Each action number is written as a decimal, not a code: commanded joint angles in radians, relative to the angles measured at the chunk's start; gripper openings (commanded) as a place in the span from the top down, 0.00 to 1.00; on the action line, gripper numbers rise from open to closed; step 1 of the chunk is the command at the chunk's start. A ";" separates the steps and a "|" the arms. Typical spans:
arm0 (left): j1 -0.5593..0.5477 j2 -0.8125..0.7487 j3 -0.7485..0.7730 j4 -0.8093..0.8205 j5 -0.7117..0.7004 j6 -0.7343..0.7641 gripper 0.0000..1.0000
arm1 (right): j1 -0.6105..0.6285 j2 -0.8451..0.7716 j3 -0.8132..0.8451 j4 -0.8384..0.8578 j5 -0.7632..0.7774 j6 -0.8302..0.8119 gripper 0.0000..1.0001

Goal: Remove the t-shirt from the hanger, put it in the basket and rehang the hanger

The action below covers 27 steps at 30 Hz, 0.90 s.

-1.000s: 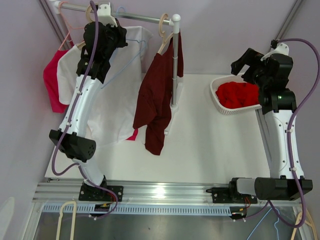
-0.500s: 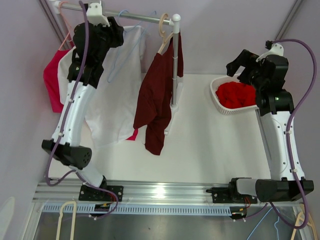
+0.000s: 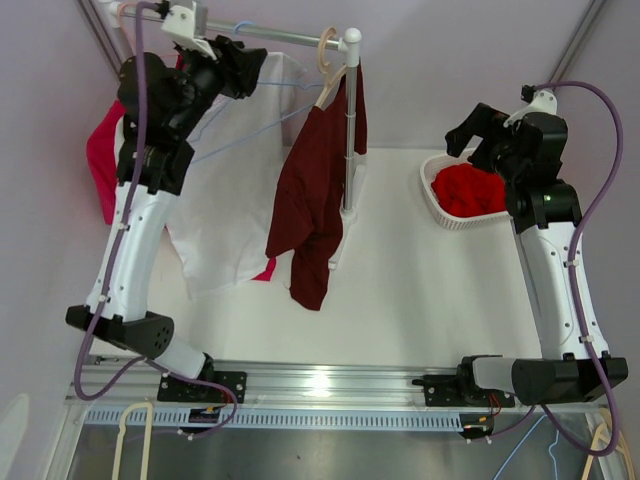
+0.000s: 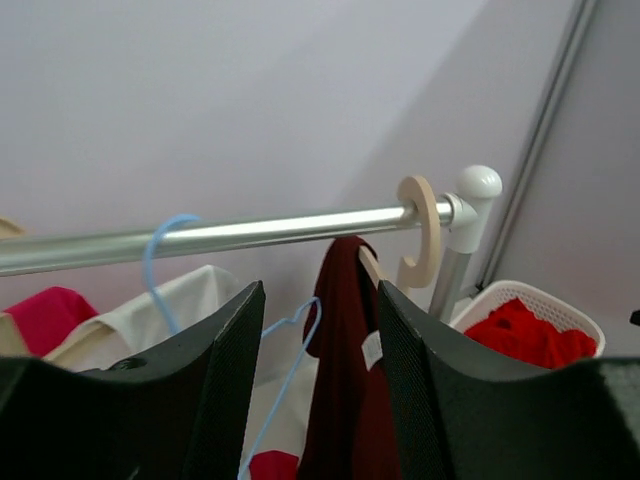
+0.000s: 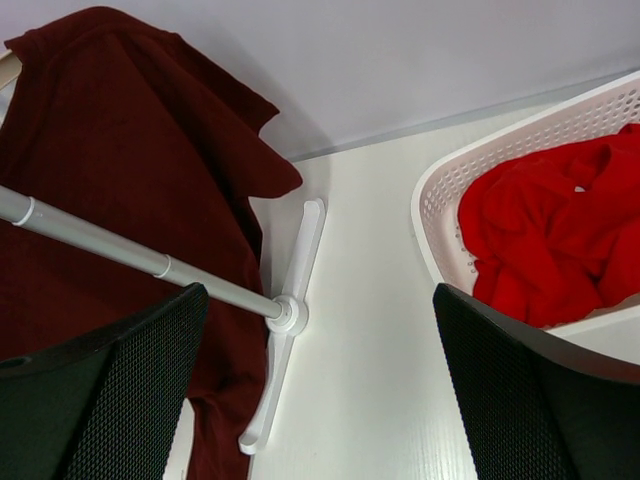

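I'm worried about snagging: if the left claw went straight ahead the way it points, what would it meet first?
Probably the wire of the blue hanger, right before the left claw, then the dark red shirt; depth is unclear.

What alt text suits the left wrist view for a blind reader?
Beyond the open left gripper, a silver rail holds a blue wire hanger, a white t-shirt and a maroon t-shirt on a wooden hanger.
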State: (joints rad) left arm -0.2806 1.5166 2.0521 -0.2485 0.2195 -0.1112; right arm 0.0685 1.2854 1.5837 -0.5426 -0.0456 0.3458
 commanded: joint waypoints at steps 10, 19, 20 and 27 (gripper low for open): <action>-0.141 0.180 0.167 -0.081 0.000 0.108 0.46 | 0.013 -0.005 0.012 0.055 -0.011 0.010 0.01; -0.167 0.316 0.322 -0.123 -0.014 0.108 0.46 | 0.014 -0.001 0.015 0.055 -0.013 0.007 0.01; -0.170 0.323 0.330 -0.121 -0.014 0.108 0.46 | 0.013 0.000 0.015 0.055 -0.013 0.009 0.01; -0.192 0.341 0.310 -0.104 -0.025 0.110 0.48 | 0.014 0.003 0.010 0.059 -0.011 0.007 0.00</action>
State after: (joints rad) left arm -0.4545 1.8465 2.3386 -0.3618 0.2115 -0.0174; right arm 0.0772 1.2858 1.5837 -0.5243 -0.0502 0.3473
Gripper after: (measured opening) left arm 0.527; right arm 0.993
